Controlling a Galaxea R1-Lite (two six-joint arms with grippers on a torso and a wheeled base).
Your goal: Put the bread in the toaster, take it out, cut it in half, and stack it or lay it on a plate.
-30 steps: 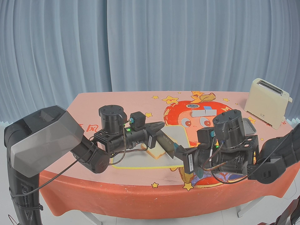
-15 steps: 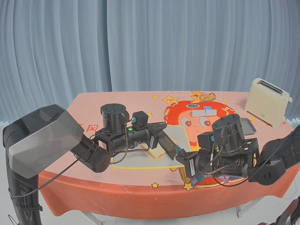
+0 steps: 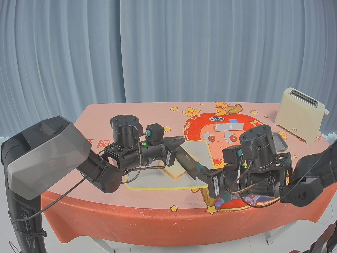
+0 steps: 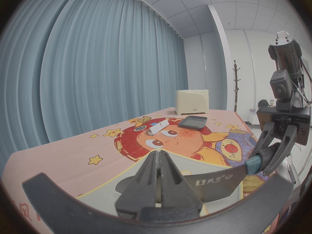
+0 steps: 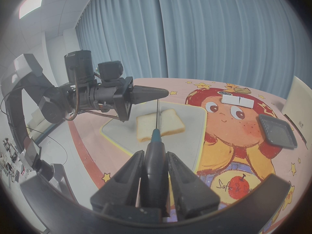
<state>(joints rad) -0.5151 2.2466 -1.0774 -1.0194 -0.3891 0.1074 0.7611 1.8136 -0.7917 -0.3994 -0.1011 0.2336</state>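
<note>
Inspection at the cutting stage.

1. The bread (image 3: 174, 171) lies flat on the cutting board (image 3: 158, 181) near the front of the tabletop (image 3: 105, 123). We judge this placement correct: the board gives a firm surface and keeps the blade off the cloth.

2. The right gripper (image 3: 209, 178) has its fingers clamped on the handle of the knife (image 3: 187, 162). The blade stands on edge, running across the middle of the slice. In the right wrist view the blade lines up with the slice's centre, which suits a cut into equal halves. We cannot confirm how deep the edge has entered.

3. The left gripper (image 3: 178, 141) has its fingers brought together, with nothing visibly between them. It sits level over the far side of the slice, across the spine of the blade near its tip. We take this as a press on the spine, meant to help push the blade through the bread. Whether it touches the bread cannot be told.

4. The toaster (image 3: 300, 115) stands well apart at the right rear corner. The dark plate (image 5: 278, 131) waits between toaster and board, within the right arm's reach for laying the halves.

5. Risk: soft bread may drag or crush if the blade is pushed rather than drawn.
</note>
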